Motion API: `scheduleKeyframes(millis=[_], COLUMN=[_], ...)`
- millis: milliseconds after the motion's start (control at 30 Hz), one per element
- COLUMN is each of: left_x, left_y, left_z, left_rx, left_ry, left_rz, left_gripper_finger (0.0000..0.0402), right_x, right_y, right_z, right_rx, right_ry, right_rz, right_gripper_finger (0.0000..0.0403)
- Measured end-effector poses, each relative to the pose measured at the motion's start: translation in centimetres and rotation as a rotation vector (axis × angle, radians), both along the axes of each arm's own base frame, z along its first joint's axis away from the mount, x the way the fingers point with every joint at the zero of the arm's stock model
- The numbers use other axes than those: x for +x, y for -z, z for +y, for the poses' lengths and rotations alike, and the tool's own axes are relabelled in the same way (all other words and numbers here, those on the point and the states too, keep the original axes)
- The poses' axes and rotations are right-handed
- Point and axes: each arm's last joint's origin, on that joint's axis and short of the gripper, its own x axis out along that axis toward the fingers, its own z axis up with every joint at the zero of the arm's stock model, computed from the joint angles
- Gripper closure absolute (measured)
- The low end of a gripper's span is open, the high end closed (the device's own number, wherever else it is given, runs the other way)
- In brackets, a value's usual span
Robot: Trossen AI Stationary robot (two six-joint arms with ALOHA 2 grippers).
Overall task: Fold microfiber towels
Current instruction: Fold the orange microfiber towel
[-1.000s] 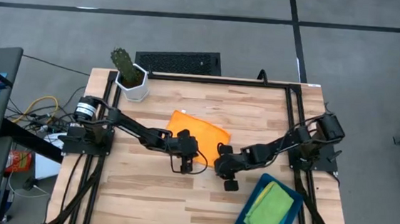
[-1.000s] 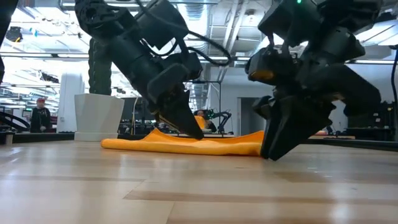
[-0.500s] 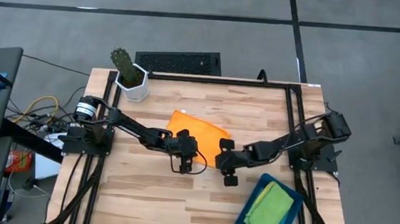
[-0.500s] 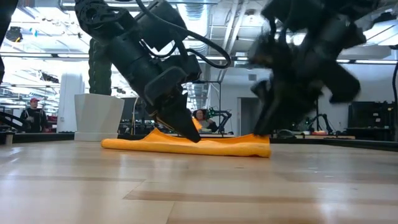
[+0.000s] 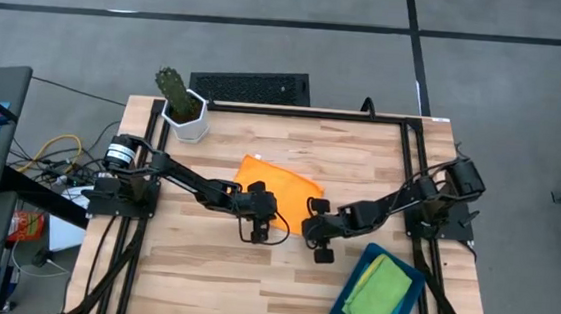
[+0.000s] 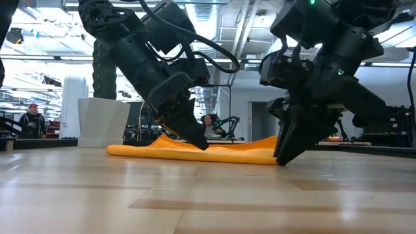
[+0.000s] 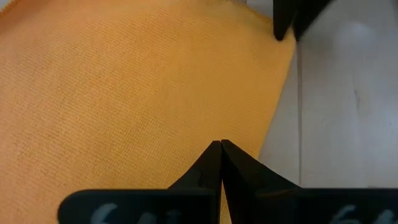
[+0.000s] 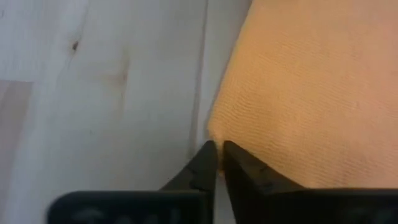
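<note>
- Mid-bench, orange towel (image 5: 278, 185) lay flat, folding unfinished.
- Left claw (image 7: 221, 144) was fully closed, tips on the cloth; grip unclear.
- Right claw (image 8: 217, 147) was nearly closed at the towel's near-right corner; hold unclear.
- Green towel (image 5: 375, 295) and a yellow towel (image 5: 389, 270) sat in the tray (image 5: 345, 307), near right.

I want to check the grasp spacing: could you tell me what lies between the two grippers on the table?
In the low view, only the orange towel lies between the left gripper and the right gripper.
</note>
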Motion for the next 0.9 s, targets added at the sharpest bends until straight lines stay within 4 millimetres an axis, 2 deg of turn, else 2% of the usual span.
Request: scheduleKeyframes(millis=[100, 167, 333, 500, 800, 900], left_x=[0.0, 0.0, 0.0, 0.0, 0.0, -0.4], left_y=[0.0, 0.0, 0.0, 0.0, -0.1, -1.1], left_z=[0.0, 0.0, 0.1, 0.1, 0.1, 0.5], left_rx=[0.005, 0.007, 0.025, 0.026, 0.038, 0.036], left_ry=[0.003, 0.003, -0.014, -0.016, -0.036, -0.05], left_rz=[0.001, 0.001, -0.002, -0.003, -0.007, -0.005], left_gripper_finger=[0.0401, 0.0401, 0.0401, 0.0401, 0.0401, 0.0401], right_x=[-0.2, -0.2, 0.8, 2.1, 3.7, 4.0], right_y=[-0.4, -0.7, -1.9, -3.2, -4.5, -4.7], right_z=[-0.1, -0.1, 0.0, -0.1, -2.3, -2.7], right_rx=[-0.004, -0.01, -0.047, -0.105, -0.142, -0.139], right_ry=[0.001, -0.014, -0.069, -0.158, -0.15, -0.168], right_rz=[-0.002, -0.012, -0.031, -0.09, -0.159, -0.198], right_gripper_finger=[0.0376, 0.0391, 0.0375, 0.0387, 0.0373, 0.0376])
